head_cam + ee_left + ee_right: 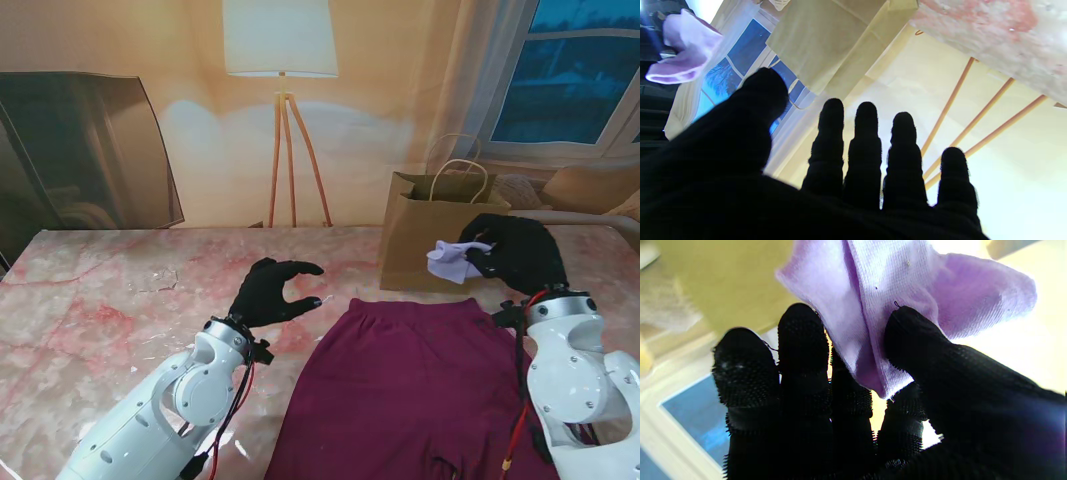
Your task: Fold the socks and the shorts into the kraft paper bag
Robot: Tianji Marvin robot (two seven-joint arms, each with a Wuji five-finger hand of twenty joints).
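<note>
Lilac knit sock (907,290), softly crumpled

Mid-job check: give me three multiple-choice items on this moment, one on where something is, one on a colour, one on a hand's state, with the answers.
1. Where does the brown kraft paper bag stand?
A. far right of the table
B. far left
C. on the shorts

2. What colour are the flat cloth shorts?
A. grey
B. maroon
C. green

3. What is the black-gloved right hand doing?
A. open, holding nothing
B. shut on nothing
C. pinching the pale lilac sock

Answers: 1 A, the stand view shows it upright beyond the shorts, on my right. 2 B, dark wine red. 3 C, the right wrist view shows thumb and fingers clamping the sock; the left hand is open.
</note>
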